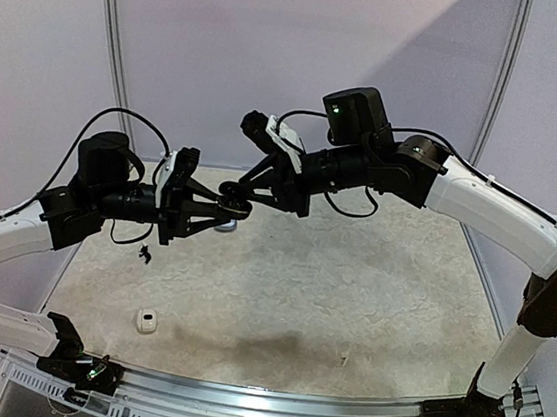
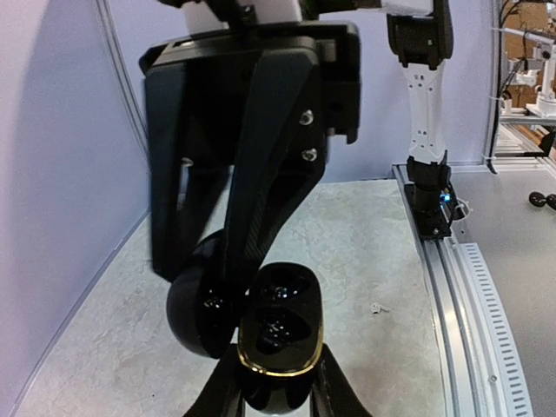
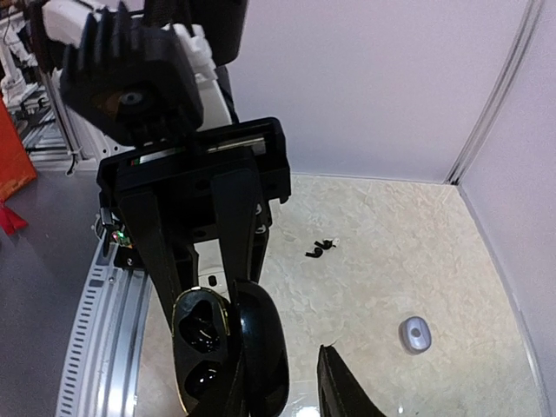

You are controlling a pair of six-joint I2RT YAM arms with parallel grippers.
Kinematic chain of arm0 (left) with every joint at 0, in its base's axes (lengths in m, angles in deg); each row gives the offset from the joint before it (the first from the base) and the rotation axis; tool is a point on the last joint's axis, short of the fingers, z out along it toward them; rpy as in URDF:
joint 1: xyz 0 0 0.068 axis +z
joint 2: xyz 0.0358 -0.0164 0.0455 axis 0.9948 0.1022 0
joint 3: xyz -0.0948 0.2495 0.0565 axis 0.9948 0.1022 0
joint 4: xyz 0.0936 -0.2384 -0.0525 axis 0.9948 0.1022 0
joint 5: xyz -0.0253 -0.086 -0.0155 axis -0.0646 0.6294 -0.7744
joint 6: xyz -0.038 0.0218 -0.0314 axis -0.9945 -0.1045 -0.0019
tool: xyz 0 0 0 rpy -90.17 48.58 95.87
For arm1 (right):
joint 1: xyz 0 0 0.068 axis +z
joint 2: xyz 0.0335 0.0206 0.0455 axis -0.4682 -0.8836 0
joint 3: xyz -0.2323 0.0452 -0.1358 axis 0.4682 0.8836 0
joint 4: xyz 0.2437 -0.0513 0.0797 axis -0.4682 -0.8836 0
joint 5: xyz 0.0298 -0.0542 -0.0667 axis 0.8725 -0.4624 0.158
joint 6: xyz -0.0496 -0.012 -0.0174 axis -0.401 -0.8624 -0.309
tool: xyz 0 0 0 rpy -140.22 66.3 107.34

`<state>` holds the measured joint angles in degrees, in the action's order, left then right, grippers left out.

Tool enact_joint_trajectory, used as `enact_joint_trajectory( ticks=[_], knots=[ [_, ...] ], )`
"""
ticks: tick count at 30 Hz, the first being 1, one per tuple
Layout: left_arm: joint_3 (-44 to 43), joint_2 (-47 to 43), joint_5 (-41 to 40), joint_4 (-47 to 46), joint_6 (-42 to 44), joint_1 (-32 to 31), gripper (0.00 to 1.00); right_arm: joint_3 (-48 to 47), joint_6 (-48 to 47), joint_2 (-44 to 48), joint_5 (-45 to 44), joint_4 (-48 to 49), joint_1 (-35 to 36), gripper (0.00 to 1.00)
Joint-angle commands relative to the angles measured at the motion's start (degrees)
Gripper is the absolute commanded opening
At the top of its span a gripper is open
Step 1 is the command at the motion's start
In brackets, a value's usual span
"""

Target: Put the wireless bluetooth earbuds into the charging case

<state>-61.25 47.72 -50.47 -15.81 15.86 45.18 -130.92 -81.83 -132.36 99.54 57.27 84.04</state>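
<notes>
One table (image 1: 371, 279) is bearing two arms, the left arm (image 1: 4, 233) and the right arm (image 1: 490, 207), whose grippers are meeting in the air above it. The left gripper (image 2: 276, 400) is clamping tight on the base of one open black case (image 2: 280, 334). The right gripper (image 2: 193, 300) is standing partly open astride the lid (image 3: 261, 347), one finger (image 3: 340, 387) clear of it. Two more cases are lying on the table, one grey case (image 3: 415, 334) and one white case (image 1: 147, 321). Black buds (image 3: 320, 249), seemingly two, are lying loose, with one pale bud (image 2: 376, 307) well apart.

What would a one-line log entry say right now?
left gripper: shut on open charging case, midair | right gripper: open around its lid | black earbuds: loose on table
</notes>
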Motion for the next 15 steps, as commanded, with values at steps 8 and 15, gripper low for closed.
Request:
enact_joint_trajectory(
  ticks=[8, 15],
  knots=[
    [1.24, -0.99, -1.35, -1.14, 1.61, -1.17, 0.0, -1.11, 4.94, 0.19, -4.54, 1.21, -1.19, 0.42],
    [3.66, -2.92, -4.54, -2.05, -6.74, 0.38, 0.0, -1.35, 6.63, 1.94, -2.19, 3.04, -1.27, 0.53]
  ],
)
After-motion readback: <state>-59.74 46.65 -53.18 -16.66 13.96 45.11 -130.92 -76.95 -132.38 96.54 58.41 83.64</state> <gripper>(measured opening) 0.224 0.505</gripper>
